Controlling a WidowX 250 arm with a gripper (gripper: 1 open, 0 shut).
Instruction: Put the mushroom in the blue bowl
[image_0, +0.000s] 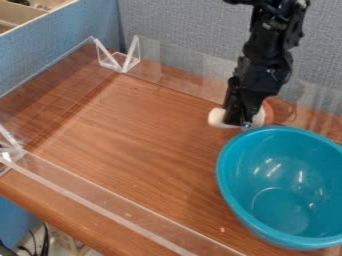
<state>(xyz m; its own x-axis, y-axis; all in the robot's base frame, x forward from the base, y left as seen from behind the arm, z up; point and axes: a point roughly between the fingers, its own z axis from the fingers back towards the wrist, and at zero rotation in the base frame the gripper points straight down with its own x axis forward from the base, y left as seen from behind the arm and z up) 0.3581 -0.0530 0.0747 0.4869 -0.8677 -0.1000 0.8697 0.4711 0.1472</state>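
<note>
"Cream-white stem out to the left in the view, orange-brown cap to the right: seen there, the mushroom (218, 118)?"

"Yes, at the pincer (242, 117), behind the far rim of the blue bowl (279, 187). Long axis roughly sideways, across the dark fingers."

"Held, or only touched?"

"Closed around the mushroom, by the look of stem and cap on either side; hard to be sure of the exact contact, with dark fingers over the middle."

"Over the surface (127, 130), then, and not yet inside. Which way from here?"

"Toward the camera and a little right in the view. Likely needs some lift first, to clear the near-at-hand rim, stem included."

"And no release at the edge?"

"No. Better to carry stem and cap well past the rim, then open above the hollow."
</note>
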